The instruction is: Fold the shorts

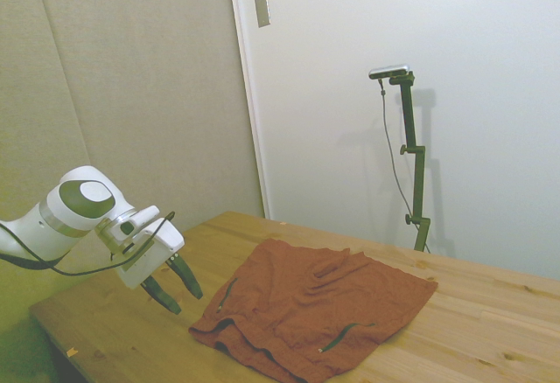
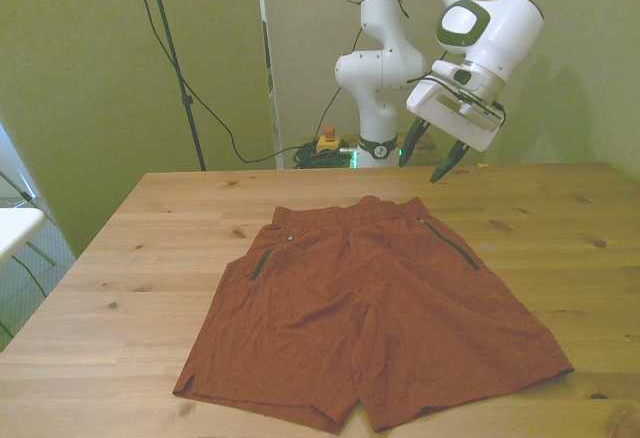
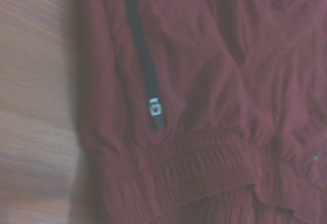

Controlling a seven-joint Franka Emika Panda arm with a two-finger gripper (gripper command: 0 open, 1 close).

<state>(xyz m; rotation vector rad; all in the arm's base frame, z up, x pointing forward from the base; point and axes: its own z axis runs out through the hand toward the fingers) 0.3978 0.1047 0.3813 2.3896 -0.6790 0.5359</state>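
Observation:
The rust-orange shorts (image 2: 370,308) lie spread flat on the wooden table (image 2: 130,258), waistband toward the far edge and both legs toward the near edge. In the side view the shorts (image 1: 319,304) lie to the right of my gripper (image 1: 175,287). My gripper (image 2: 432,156) hangs tilted in the air above the table's far edge, off the waistband corner on the front view's right, open and holding nothing. The wrist view shows a dark pocket zipper (image 3: 143,65) with its pull, and the gathered waistband (image 3: 194,173).
Bare table (image 1: 490,330) surrounds the shorts on all sides. A white object (image 2: 15,228) pokes in at the front view's left edge, off the table. Cables and a small red button (image 2: 327,141) sit on a wooden stand by the robot's base.

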